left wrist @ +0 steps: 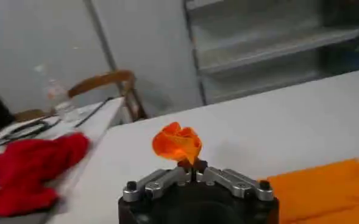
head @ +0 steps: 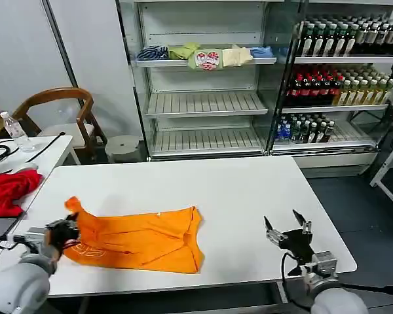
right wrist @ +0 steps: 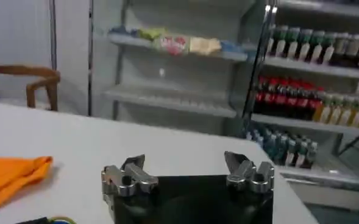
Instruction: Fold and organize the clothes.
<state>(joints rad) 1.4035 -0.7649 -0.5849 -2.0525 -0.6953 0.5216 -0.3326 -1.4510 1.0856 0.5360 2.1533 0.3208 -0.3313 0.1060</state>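
On the white table (head: 236, 196), left pincer (left wrist: 194, 165) pinches the orange T-shirt (head: 141, 239), seemingly its sleeve; right pincer (head: 288, 227) gapes apart.

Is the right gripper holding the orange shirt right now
No, the right gripper hangs open over bare table, apart from the orange shirt.

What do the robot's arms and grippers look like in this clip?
Both arms are rounded light grey shells with black cables at the wrists. The left gripper and right gripper are black-bodied, with silver-grey metal finger links joined by dark bolts and dark pointed tips.
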